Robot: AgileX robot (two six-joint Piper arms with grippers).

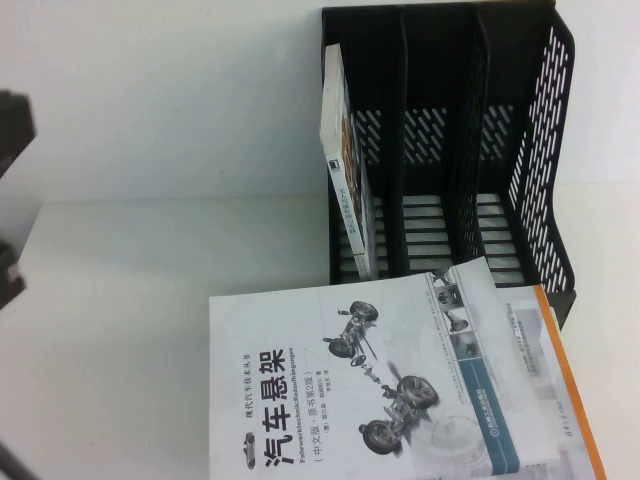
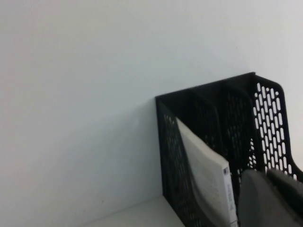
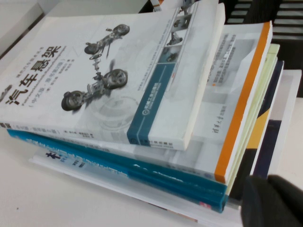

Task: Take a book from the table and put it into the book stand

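The book (image 1: 346, 160) stands on edge in the leftmost compartment of the black book stand (image 1: 540, 120), leaning a little, with its orange-brown picture near the top. In the left wrist view the book (image 2: 208, 179) leans inside the stand (image 2: 265, 109). My left gripper (image 2: 272, 196) is shut and empty, well back from the stand; in the high view only dark parts of the left arm (image 1: 10, 130) show at the left edge. My right gripper (image 3: 273, 201) is shut and empty, low beside the near corner of a book stack. It is out of the high view.
A stack of several books lies on the white table (image 1: 120, 300) in front of the stand. On top is the white suspension-drawing book (image 1: 370, 380) (image 3: 109, 71), over the orange-edged book (image 1: 570, 390) (image 3: 241, 104) and a blue-spined one (image 3: 118, 165).
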